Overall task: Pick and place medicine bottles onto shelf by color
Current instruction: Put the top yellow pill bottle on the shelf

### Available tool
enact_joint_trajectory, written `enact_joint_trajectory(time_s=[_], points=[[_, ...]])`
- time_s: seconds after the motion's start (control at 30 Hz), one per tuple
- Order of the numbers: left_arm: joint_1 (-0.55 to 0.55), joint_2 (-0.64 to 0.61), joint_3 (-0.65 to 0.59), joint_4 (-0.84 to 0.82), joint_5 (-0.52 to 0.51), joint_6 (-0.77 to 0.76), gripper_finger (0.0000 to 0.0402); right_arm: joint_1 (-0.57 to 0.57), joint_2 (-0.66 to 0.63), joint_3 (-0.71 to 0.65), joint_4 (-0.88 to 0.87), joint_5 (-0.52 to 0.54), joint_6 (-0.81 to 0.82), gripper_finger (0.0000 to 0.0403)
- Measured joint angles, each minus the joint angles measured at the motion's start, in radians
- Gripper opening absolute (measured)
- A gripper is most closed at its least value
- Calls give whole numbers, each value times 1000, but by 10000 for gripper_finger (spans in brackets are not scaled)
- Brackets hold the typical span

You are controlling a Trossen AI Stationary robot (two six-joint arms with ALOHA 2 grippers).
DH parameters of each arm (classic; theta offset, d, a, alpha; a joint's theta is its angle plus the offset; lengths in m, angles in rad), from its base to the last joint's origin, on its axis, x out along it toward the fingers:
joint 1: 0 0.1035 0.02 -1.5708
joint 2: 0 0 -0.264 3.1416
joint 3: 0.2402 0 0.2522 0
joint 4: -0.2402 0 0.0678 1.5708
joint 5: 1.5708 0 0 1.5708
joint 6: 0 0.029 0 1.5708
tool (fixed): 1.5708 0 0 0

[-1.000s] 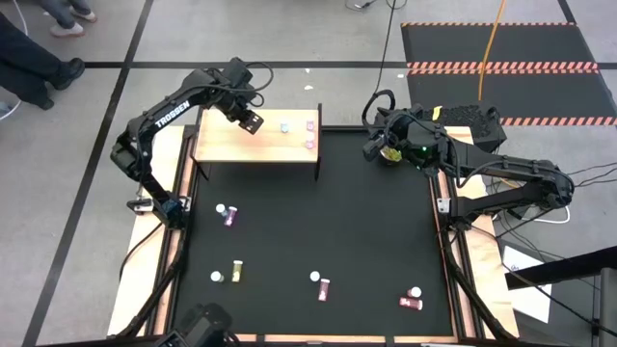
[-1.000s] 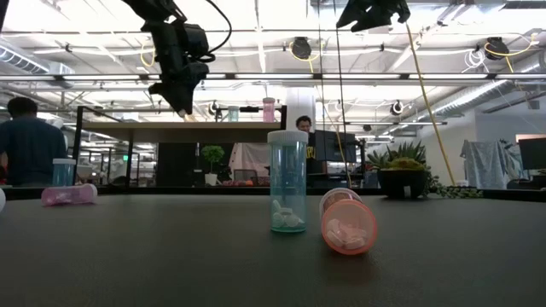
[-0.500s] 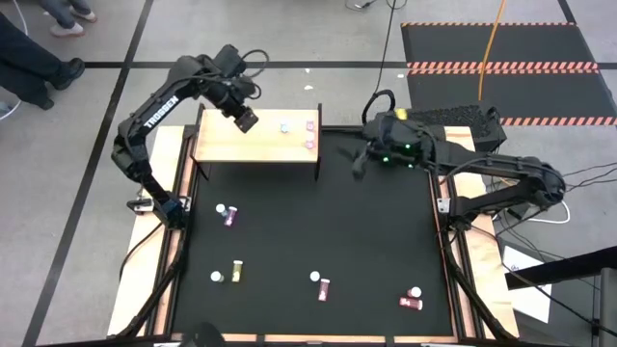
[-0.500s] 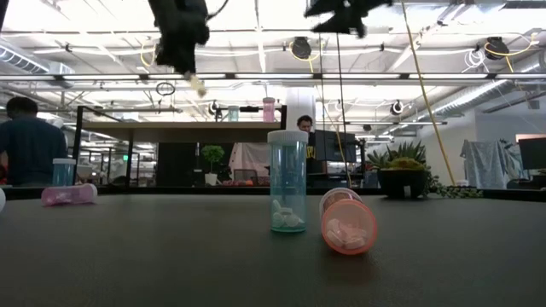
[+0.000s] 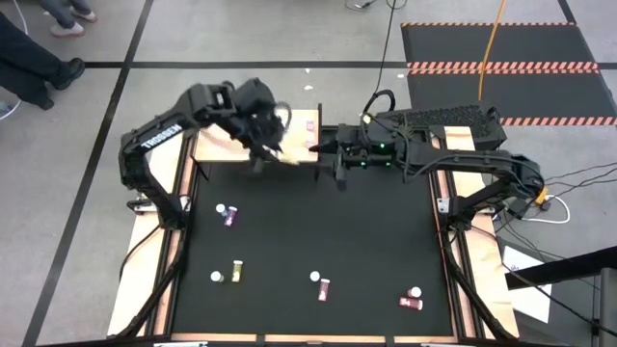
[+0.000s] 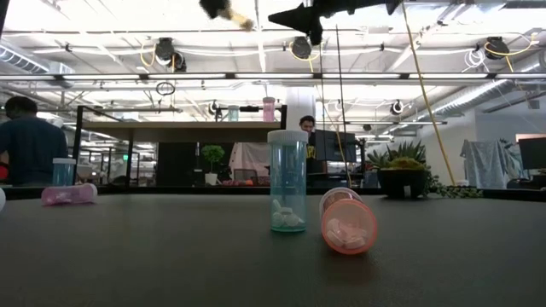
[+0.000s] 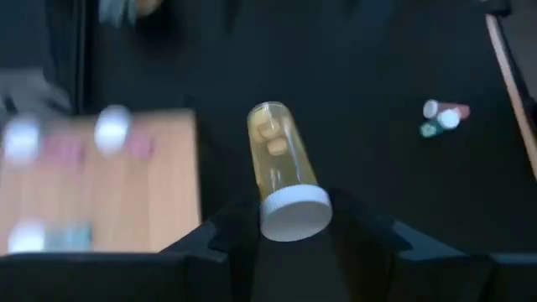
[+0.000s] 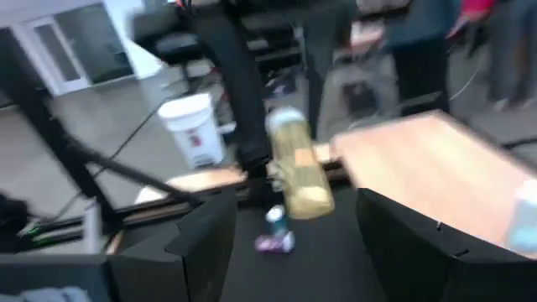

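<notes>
My left claw (image 7: 285, 220) is clamped on a yellow bottle (image 7: 282, 166), gripping it at its white cap (image 7: 294, 214) so the clear yellow body sticks out ahead of my fingers. Seen from above, that claw (image 5: 275, 145) hangs over the front right part of the shelf (image 5: 217, 146), near the edge that faces the black counter (image 5: 318, 226).

My right claw (image 5: 326, 149) reaches in from the other side with its fingers spread wide and nothing between them. It sits just off the shelf's right end, close to my left claw, and its wrist view shows the yellow bottle (image 8: 295, 168) ahead of the open fingers, apart from them.

A pink bottle (image 5: 310, 125) stands on the shelf near its right end; the left wrist view shows blurred pink and teal bottles on the board.

The other bottles are spread over the counter: a pink one (image 5: 228, 217) with a white-capped one (image 5: 220, 208) beside it on the left, a yellow one (image 5: 237, 271) next to a small green one (image 5: 216, 278) lower down, a red one (image 5: 324, 288) lying by an upright teal one (image 5: 314, 278) near the front middle, and a red one (image 5: 411, 303) at the front right with another bottle (image 5: 415, 292) touching it.

From counter height, the teal bottle (image 6: 287, 181) stands upright with the red bottle (image 6: 347, 223) on its side just beside it.
</notes>
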Motion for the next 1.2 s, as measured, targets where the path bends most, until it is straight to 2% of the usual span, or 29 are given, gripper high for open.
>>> enact_joint_trajectory(time_s=[0.2, 0.33, 0.53, 1.0, 1.2], points=[[-156, 0, 0, 153, -52, 79, 136, 0, 34, -1, -15, -187, 103, 240], [-211, 0, 0, 168, -105, 101, 136, 1, 37, -1, -8, -254, 151, 240], [-241, 0, 0, 168, -131, 59, 136, 1, 37, -1, -3, -304, 182, 226], [-262, 0, 0, 167, -159, 3, 136, 14, 37, -1, 24, -360, 230, 113], [-262, 0, 0, 167, -163, -27, 136, 13, 37, -3, 41, -362, 242, 90]])
